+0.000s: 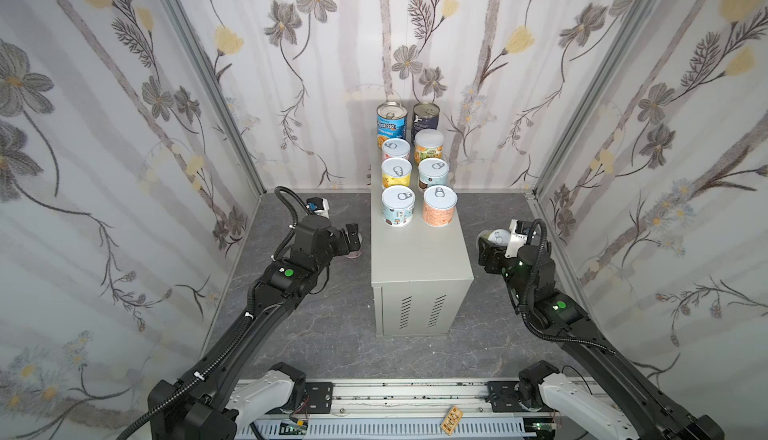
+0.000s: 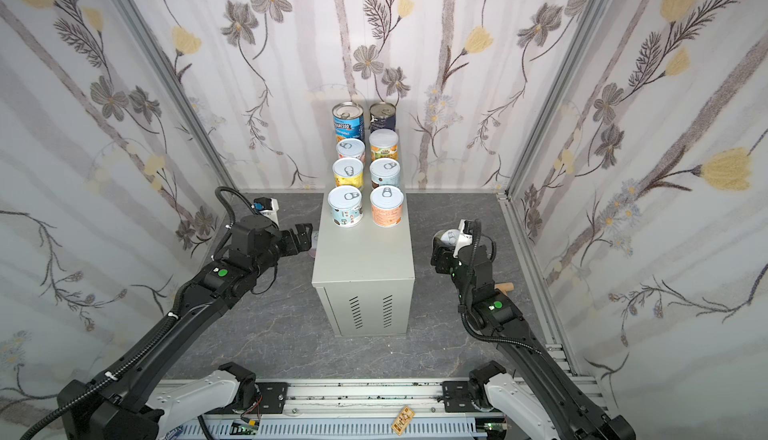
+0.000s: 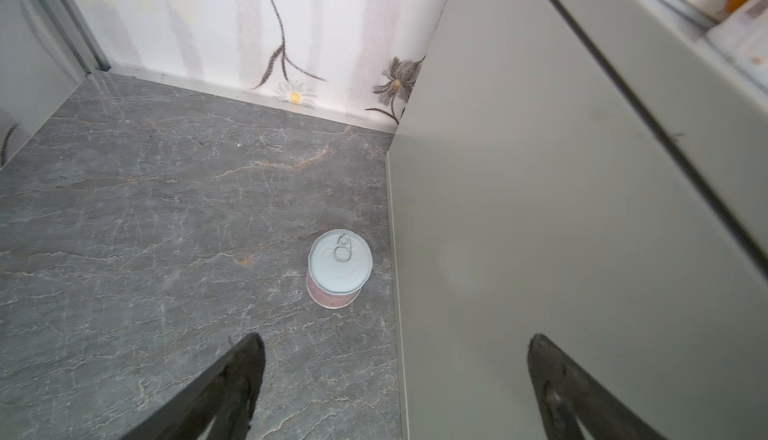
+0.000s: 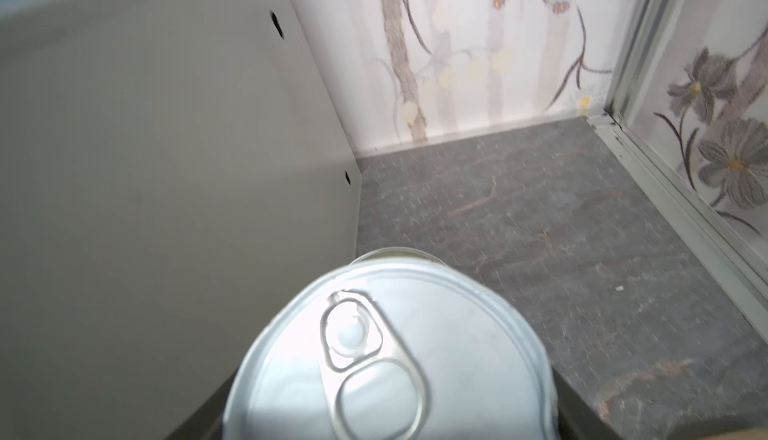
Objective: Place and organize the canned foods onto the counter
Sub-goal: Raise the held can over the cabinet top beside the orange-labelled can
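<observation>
- Left gripper [image 3: 395, 338] released, jaws wide; pink can [image 3: 340, 267] upright on floor [image 3: 166, 230] just left of cabinet [image 1: 419, 259], ahead of the jaws, not between them.
- Right gripper [image 1: 487, 247] clenched on white-lidded can [image 4: 386, 355], right of cabinet.
- Eight cans [image 1: 432, 174] in two rows on cabinet top.

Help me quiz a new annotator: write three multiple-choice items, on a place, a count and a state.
1. Where is the pink-labelled can? A on the counter; B on the floor beside it; C on another can.
2. How many cans stand on the counter? A eight; B six; C ten.
3. The right tool is: A open; B shut, empty; C shut on a white-lidded can.
Key: 1B, it stands on marbled floor; 2A, four rows of two; 3C, that can fills its wrist view.
</observation>
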You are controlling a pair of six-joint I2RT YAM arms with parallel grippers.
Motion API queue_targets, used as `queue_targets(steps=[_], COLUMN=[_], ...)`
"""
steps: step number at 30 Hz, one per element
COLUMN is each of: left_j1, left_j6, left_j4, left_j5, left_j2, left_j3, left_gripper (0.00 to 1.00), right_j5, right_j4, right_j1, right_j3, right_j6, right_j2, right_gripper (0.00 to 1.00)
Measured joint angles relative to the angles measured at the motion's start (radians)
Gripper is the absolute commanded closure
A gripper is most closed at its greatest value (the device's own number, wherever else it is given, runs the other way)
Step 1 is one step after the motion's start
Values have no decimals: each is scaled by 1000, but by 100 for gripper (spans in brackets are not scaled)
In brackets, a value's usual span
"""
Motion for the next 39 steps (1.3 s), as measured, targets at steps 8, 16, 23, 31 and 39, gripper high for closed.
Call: queue_targets(steps=[8, 16, 23, 31, 39], left_j1=[0, 0, 0, 0, 0], left_j6=[-3, 38, 93, 141, 164], left_j4=[13, -24, -47, -52, -75], left_j5=[48, 200, 386, 548, 594], left_j2=[-58, -143, -183, -173, -156], left_j3=[2, 89, 97, 103, 109], left_gripper=[0, 0, 0, 0, 0], right_j5=[-150, -336, -450, -477, -385], right_j4=[-77, -297, -533, -725, -903], right_j1=[-11, -11, 16, 116, 238], right_j3=[248, 572, 781, 926, 1104], right_j6=[-37, -136, -220, -277, -309], right_j2=[-38, 26, 111, 204, 340], right_gripper=[44, 46, 47, 47, 47])
